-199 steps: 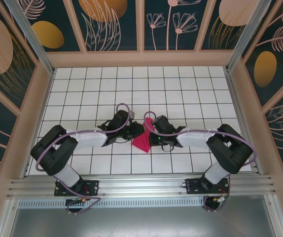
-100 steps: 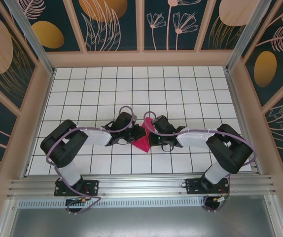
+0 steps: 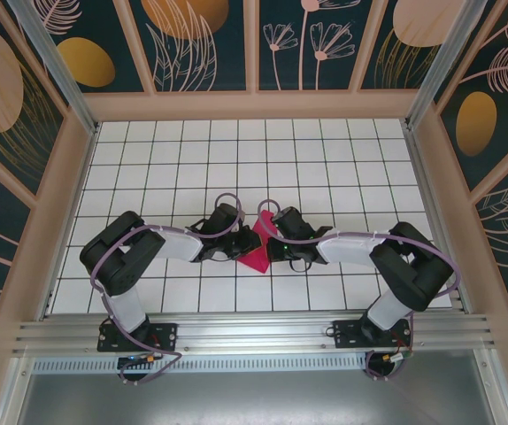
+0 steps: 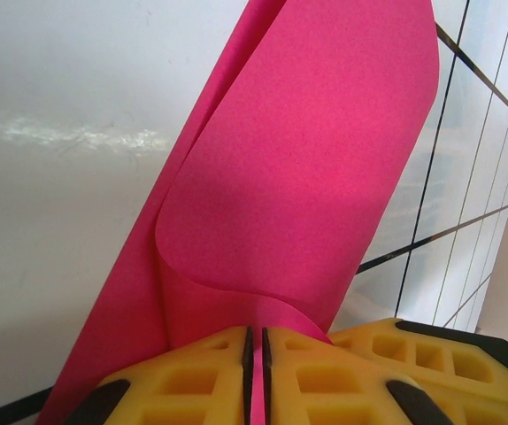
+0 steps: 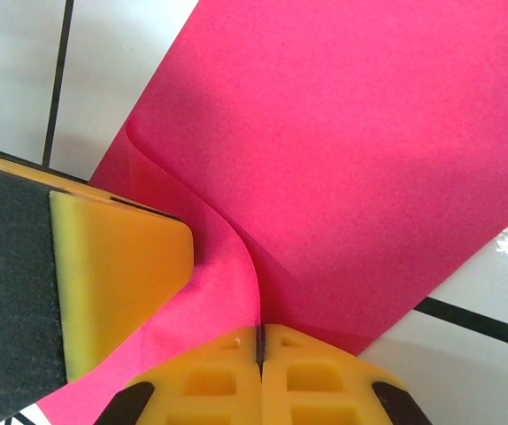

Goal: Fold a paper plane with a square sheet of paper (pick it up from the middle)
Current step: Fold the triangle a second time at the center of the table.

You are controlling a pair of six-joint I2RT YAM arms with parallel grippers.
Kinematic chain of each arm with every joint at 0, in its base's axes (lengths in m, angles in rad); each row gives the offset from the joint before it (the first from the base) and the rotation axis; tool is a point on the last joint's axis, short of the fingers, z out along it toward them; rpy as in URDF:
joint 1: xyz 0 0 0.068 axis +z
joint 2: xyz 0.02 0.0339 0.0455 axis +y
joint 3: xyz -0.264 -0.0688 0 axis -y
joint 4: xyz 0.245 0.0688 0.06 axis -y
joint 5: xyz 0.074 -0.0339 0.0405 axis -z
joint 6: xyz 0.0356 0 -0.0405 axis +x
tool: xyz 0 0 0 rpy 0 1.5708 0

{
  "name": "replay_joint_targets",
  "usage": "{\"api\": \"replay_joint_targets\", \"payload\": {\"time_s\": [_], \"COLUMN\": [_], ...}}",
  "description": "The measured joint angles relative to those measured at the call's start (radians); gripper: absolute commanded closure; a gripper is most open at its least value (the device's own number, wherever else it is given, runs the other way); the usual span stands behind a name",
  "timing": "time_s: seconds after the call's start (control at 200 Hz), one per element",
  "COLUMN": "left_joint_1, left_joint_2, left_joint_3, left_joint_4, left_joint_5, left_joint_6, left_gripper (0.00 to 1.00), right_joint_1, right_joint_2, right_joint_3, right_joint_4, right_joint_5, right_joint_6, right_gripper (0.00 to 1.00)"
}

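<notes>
Obs., standing at the cell. The square sheet of paper [image 3: 256, 254] is no longer flat. It is a magenta doubled-over shape lying on the tiled table [image 3: 342, 150], a little toward 6 o'clock of the table's middle. The left gripper [image 3: 239, 243] is at its 9 o'clock and the right gripper [image 3: 268, 241] at its 3 o'clock, both touching it.

Progress (my judgement): early. The sheet is bent over on itself, and the bend reads as a soft roll, not a pressed crease. No pointed nose, wings or central ridge can be seen. Nearly all the folds are left to do.

Fingers, left wrist view: the two yellow fingers [image 4: 192, 376] are slightly apart, with the paper showing in the slit between them. The sheet runs off toward 12–1 o'clock.

Fingers, right wrist view: pressed together on the paper edge at 6 o'clock, the sheet spreading toward 1 o'clock. A yellow-and-black pad [image 5: 117, 266] at 8 o'clock lies against the paper. It is probably the other arm's finger, but I cannot confirm that.
</notes>
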Motion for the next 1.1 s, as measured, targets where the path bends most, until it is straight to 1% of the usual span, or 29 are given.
{"api": "replay_joint_targets", "payload": {"time_s": [0.125,0.205,0.3,0.345,0.4,0.465,0.56,0.681,0.891,1.101], "left_joint_1": [0.0,0.0,0.0,0.0,0.0,0.0,0.0,0.0,0.0,0.0], "left_joint_2": [0.0,0.001,0.003,0.003,0.004,0.004,0.005,0.005,0.006,0.006], "left_joint_3": [-0.002,-0.002,-0.002,-0.002,-0.002,-0.002,-0.002,-0.002,-0.002,-0.002], "left_joint_4": [0.003,0.007,0.01,0.01,0.011,0.013,0.014,0.014,0.015,0.018], "left_joint_5": [-0.001,-0.002,0.0,0.0,0.002,0.002,0.003,0.003,0.003,0.004], "left_joint_6": [0.0,0.0,0.0,0.0,0.0,0.0,0.0,0.0,0.001,0.001], "left_gripper": [0.84,0.84,0.84,0.84,0.84,0.84,0.85,0.85,0.85,0.85], "right_joint_1": [0.001,0.002,0.0,-0.001,-0.004,-0.008,-0.011,-0.011,-0.004,0.013], "right_joint_2": [-0.004,-0.024,-0.087,-0.131,-0.186,-0.245,-0.283,-0.272,-0.21,-0.152], "right_joint_3": [0.007,0.007,0.006,0.002,-0.01,-0.036,-0.079,-0.13,-0.151,-0.15], "right_joint_4": [-0.017,-0.036,-0.067,-0.071,-0.066,-0.049,-0.002,0.075,0.15,0.183], "right_joint_5": [0.008,0.026,0.05,0.053,0.05,0.03,-0.038,-0.13,-0.22,-0.249], "right_joint_6": [0.01,0.022,0.043,0.056,0.07,0.092,0.132,0.176,0.221,0.232], "right_gripper": [0.89,0.8,0.76,0.71,0.71,0.73,0.88,0.99,1.0,1.0]}}
